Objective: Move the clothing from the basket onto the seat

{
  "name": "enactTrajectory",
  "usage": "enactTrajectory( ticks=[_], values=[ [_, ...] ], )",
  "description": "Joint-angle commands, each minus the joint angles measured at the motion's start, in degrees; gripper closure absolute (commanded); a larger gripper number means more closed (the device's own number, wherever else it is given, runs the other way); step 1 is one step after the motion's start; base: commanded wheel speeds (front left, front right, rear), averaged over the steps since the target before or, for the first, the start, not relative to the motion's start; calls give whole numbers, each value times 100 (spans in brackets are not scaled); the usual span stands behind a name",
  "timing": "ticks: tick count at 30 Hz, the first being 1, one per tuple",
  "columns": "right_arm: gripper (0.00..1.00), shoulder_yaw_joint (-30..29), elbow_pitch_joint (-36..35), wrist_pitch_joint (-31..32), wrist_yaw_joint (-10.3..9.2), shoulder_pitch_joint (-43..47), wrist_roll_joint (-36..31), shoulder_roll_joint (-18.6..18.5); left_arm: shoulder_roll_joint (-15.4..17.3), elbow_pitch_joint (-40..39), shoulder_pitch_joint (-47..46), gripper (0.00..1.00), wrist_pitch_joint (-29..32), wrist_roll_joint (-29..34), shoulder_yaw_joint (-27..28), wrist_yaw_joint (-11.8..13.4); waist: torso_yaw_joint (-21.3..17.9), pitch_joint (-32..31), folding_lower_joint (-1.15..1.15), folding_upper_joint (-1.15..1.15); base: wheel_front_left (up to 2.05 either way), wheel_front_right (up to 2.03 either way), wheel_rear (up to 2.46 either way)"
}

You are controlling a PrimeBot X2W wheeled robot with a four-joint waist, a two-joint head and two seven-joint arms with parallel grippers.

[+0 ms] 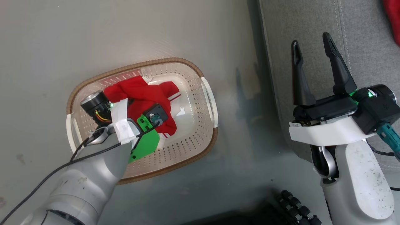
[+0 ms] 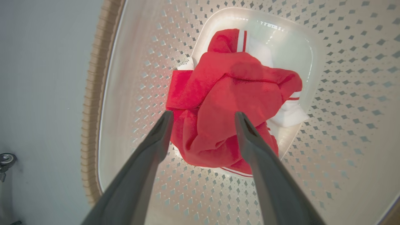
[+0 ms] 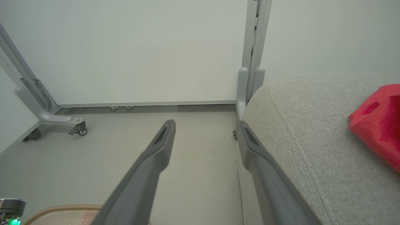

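Partway; one red garment (image 3: 378, 122) lies on the seat (image 3: 297, 125), 3 o'clock in right wrist view; remaining clothing (image 2: 231, 93) bunched mid-basket (image 1: 187, 67); left gripper (image 2: 203, 114) wide open above heap, gripping nothing; right gripper (image 1: 311, 38) wide open, empty, at seat edge, 2 o'clock in head view

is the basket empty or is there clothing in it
Not empty: crumpled red clothing lies on the floor of the basket, just ahead of the open left tool.

Head view: looks steeply down on basket (image 1: 175, 59) and seat (image 1: 312, 31). Left wrist: close, into same basket. Right wrist: low, level, along floor (image 3: 93, 162) beside same seat.
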Motion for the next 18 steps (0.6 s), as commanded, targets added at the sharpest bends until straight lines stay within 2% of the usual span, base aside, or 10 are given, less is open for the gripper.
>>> enactTrajectory(
  ticks=[1,10,14,18],
  values=[
    [0,30,-9,-17,-10,-98,31,10,86,32,-150,0,99,108,-83,60,-269,406,-2,0,0,0,0],
    [0,204,-56,-17,-10,-241,507,24,292,138,-450,0,757,207,-266,130,-535,753,-2,0,0,0,0],
    [0,232,-79,-17,-10,-305,560,23,378,156,-562,0,935,256,-366,195,-613,905,-2,0,0,0,0],
    [0,219,-67,-17,-10,-364,540,24,398,164,-631,0,1124,194,-382,157,-646,1005,-2,0,0,0,0]
  ],
)
